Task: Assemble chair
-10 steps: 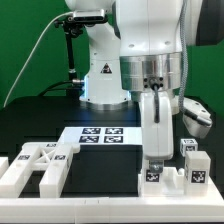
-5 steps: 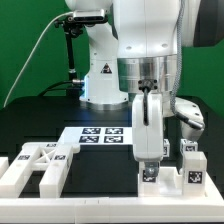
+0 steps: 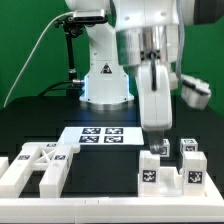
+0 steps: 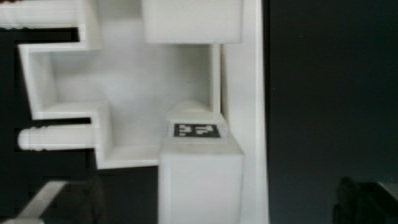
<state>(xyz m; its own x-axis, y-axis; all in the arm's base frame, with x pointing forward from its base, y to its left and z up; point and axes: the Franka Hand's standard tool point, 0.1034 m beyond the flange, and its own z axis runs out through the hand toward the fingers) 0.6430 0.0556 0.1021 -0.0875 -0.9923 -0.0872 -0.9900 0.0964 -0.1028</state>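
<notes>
Black surface bears white plastic blocky chair parts — the tagged post piece at the exterior view's right sits below the claw, fingers spread apart.

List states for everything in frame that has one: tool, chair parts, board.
tool: open, empty, hanging above the right-side chair parts.
right-side chair parts: resting on the table, ungripped, tags facing the exterior camera.
X-braced piece: lying flat at the exterior view's left, untouched, apart from the right-side parts.
marker board: flat on the table.
</notes>
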